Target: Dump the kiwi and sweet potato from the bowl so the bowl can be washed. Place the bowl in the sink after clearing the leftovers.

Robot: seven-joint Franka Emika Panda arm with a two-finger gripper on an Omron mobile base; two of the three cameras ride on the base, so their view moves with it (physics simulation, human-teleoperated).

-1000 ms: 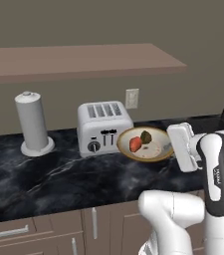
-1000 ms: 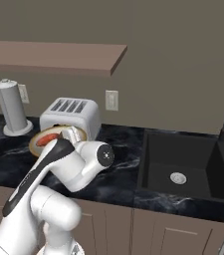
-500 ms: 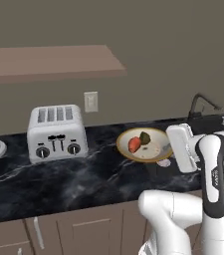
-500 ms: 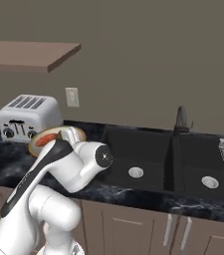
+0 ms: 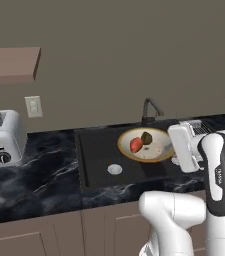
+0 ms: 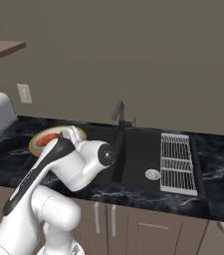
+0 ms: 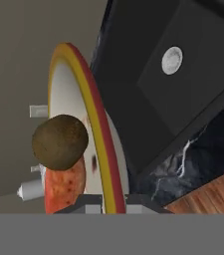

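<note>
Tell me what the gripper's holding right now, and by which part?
The gripper holds the bowl by its rim, over the sink, kiwi and sweet potato inside.

glossy white rounded arm segments, chunky bulbous base, black strip with tiny lettering down the forearm, white round joint cap with a small dark centre, boxy white hand
</note>
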